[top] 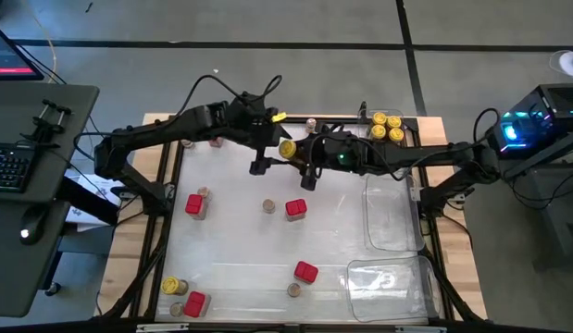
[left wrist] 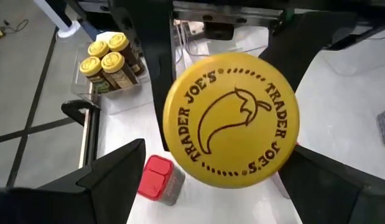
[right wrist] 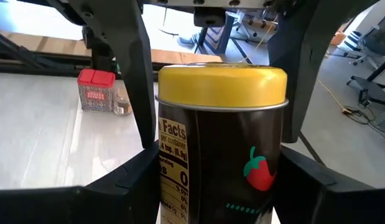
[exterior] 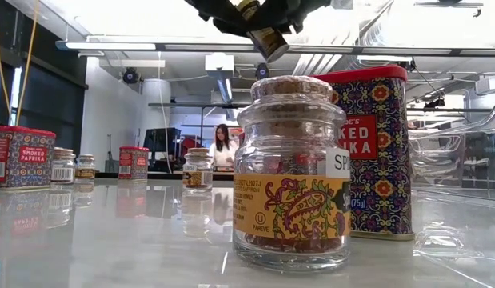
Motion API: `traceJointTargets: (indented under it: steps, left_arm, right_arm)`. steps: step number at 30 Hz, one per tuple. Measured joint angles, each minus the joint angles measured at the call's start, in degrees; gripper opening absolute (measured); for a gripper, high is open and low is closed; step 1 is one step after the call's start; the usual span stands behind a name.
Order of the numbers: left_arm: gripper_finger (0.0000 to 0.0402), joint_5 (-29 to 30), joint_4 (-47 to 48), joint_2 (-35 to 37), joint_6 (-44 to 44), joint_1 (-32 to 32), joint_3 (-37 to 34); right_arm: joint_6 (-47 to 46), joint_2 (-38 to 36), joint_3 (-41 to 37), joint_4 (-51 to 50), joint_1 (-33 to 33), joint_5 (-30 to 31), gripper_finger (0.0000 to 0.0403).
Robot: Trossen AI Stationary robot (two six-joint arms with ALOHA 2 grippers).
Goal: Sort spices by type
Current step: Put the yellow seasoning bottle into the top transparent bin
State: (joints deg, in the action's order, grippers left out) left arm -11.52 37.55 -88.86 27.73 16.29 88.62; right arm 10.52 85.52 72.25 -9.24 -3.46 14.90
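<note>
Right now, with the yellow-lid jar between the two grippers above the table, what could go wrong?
1. The right gripper holds the yellow-lidded jar high in the air; a slip could drop it onto the table.
2. The open left gripper sits very close to the lid and may knock the jar.

The scene is brightly lit from overhead; glare is thrown across the glossy table (exterior: 111, 232), and the background is blurred.

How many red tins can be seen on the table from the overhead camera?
4 red tins: one left of centre, one mid-table, one lower centre, one at the bottom-left corner. Another may be hidden near the top edge.
</note>
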Motion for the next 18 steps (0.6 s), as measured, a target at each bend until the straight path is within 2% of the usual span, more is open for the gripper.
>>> traceJointTargets:
  steps: [5,13,18]
  left_arm:
    - [0.0340,-0.2,-1.0,0.0,0.0,0.0,0.0]
    - [0.0338,-0.9,-3.7,0.0,3.0,-0.8,0.0]
    - [0.0310,-0.9,-4.0,-1.0,2.9,-1.5,0.0]
  right_arm:
    - [-0.2,0.1,0.0,-3.8,-0.3,0.7,0.0227]
    - [-0.1,0.1,0.0,-3.7,-0.7,1.0,0.0227]
    - [0.0,0.1,-0.1,-3.4,-0.7,1.0,0.0227]
